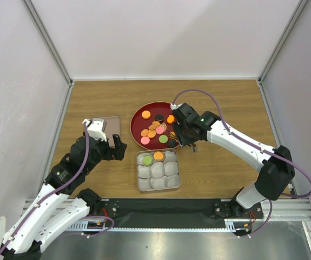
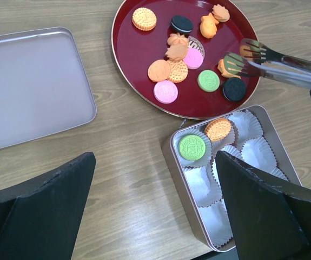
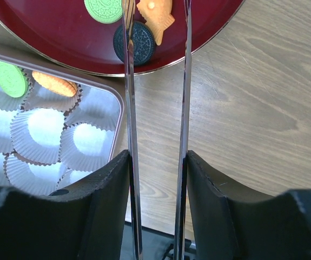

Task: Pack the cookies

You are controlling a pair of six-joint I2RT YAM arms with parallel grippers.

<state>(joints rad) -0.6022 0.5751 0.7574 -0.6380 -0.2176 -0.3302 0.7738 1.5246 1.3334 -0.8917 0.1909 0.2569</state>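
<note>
Several cookies (image 1: 152, 130) lie on a round red plate (image 1: 139, 116): orange, pink, green and black discs (image 2: 177, 70). A green cookie (image 2: 192, 147) and an orange one (image 2: 218, 129) sit in paper cups of the square tin (image 1: 140, 184). My right gripper (image 1: 180, 133) is part open around metal tongs (image 2: 277, 60). The two tong arms (image 3: 131, 108) stand apart over a black cookie (image 3: 136, 43) and an orange fish-shaped one (image 3: 156, 13). I see nothing between their tips. My left gripper (image 2: 155, 206) is open above bare table just left of the tin.
The tin's flat lid (image 2: 31, 86) lies on the table to the left of the plate. The tin wall (image 3: 120, 116) runs close beside the left tong arm. White enclosure walls ring the wooden table.
</note>
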